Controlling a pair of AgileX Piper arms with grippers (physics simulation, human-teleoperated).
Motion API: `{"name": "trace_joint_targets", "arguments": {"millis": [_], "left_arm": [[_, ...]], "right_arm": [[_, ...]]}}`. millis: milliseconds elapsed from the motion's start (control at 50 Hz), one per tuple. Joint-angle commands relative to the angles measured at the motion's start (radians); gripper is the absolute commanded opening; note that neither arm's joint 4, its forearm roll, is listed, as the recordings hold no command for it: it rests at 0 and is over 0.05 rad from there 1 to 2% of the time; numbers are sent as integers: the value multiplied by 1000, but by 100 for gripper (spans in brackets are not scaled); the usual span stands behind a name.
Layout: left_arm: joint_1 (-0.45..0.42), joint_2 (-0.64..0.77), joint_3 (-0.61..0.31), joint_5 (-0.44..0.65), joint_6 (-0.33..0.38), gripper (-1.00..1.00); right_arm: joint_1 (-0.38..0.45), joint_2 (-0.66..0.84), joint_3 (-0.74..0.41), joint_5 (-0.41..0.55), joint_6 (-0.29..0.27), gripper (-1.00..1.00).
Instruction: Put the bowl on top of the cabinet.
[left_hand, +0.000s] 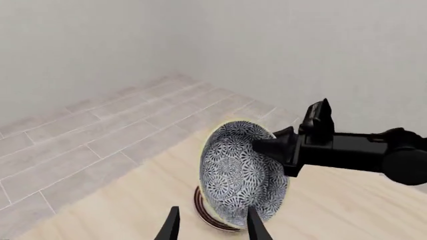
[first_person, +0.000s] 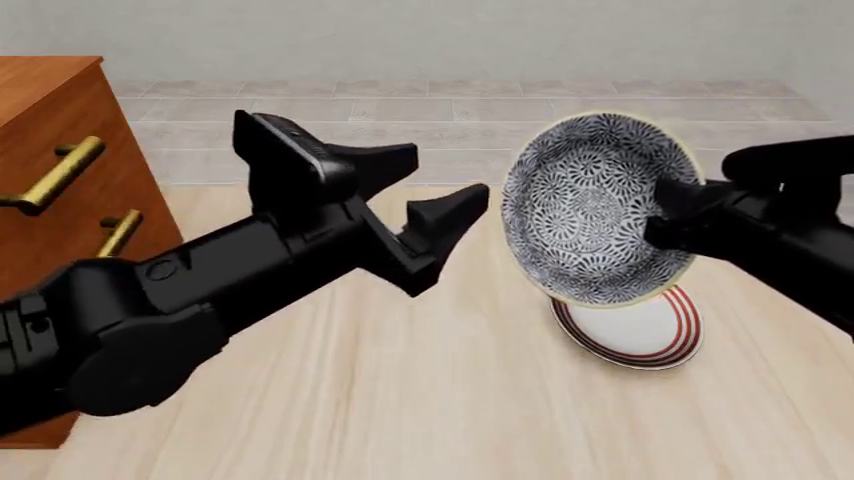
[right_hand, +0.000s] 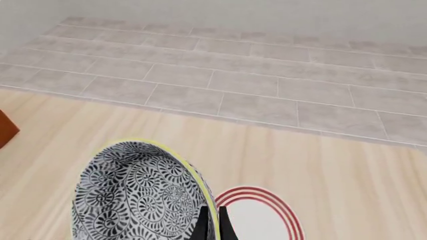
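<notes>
Above plate (first_person: 638, 335), bowl (first_person: 594, 205) tipped on edge, mouth facing left, right pincer (first_person: 663, 215) clamping rim

left arm (first_person: 174, 300): matte black, blocky | right arm (first_person: 781, 235): matte black

A pale wooden tabletop (first_person: 400, 400) carries everything. The cabinet (first_person: 54, 200) stands at its left edge. A red-ringed plate (first_person: 641, 335) lies right of centre

Bright, even, diffuse light throughout — shadows faint and soft, no glare, every view sharp and undistorted.
</notes>
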Motion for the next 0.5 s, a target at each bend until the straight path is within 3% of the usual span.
{"name": "trace_joint_targets", "arguments": {"millis": [20, 500], "left_arm": [[5, 115, -89, 1, -23, 100], [30, 313, -198, -11, -52, 100]], "right_arm": [[16, 1, 2, -3, 7, -100], [24, -10, 4, 9, 11, -100]]}}
